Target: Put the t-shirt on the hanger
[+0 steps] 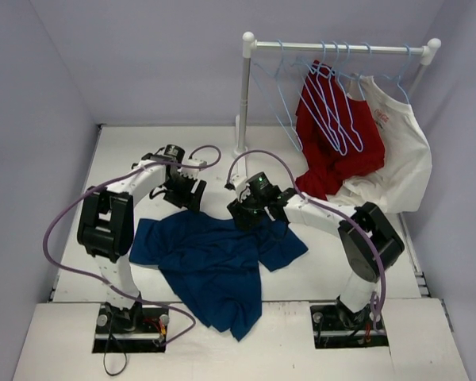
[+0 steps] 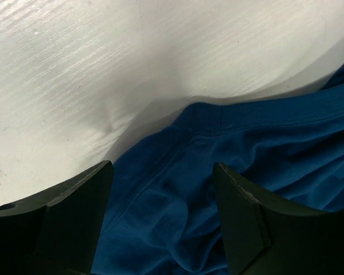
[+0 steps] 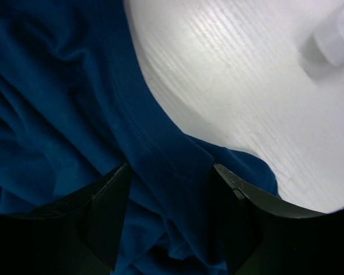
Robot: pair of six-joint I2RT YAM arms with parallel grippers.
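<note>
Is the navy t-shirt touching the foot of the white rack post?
Apart. The right wrist view shows a bare stretch of white table between the edge of the t-shirt and the rack post. The top view agrees.

I count one navy t-shirt [image 1: 210,266], one red shirt [image 1: 333,155], one white shirt [image 1: 398,159], one rack [image 1: 244,95], and at least five light-blue hangers [image 1: 331,111], too tangled for an exact count. My grippers are two: left gripper [image 1: 182,194] and right gripper [image 1: 247,216].

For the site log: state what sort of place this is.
Likely a robot test booth: plain pale walls around a white table, a small clothes rail with wire hangers, two bolted arms.
</note>
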